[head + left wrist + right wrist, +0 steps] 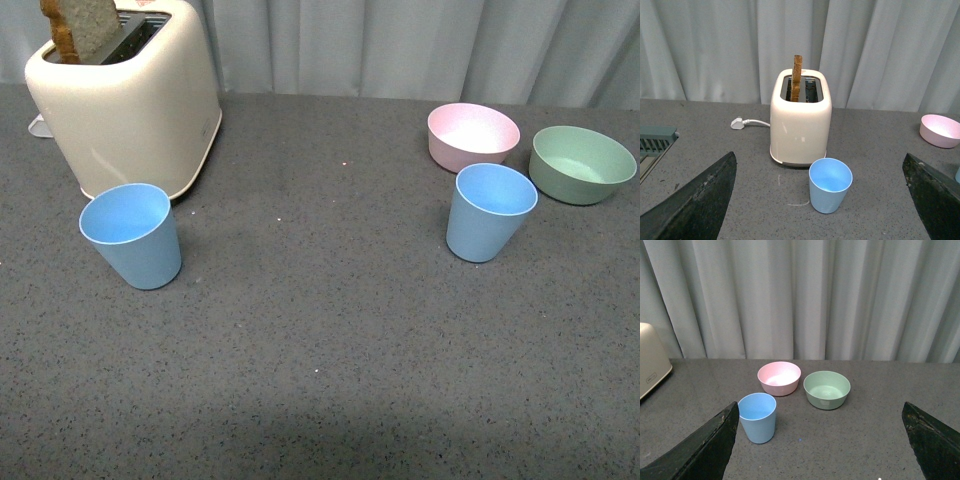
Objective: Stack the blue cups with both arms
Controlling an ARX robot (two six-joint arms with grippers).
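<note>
Two blue cups stand upright and mouth up on the grey worktop, well apart from each other. The left cup is at the left, just on the near side of the toaster; whether the two touch cannot be told. The right cup is at the right, just near of the pink bowl and near-left of the green bowl, with a small gap to each. Both cups look empty inside.

A slice of toast sticks up from one slot of the cream toaster. A white plug with its cable lies on the worktop beside the toaster. The two bowls sit side by side, the pink one to the left, close to the pale curtain at the far edge.

In the left wrist view, the left fingers are spread wide and released, holding nothing, with the left cup and toaster seen between them, farther off. In the right wrist view, the right fingers are likewise spread wide and hold nothing, with the right cup and both bowls seen between them, farther off.
</note>
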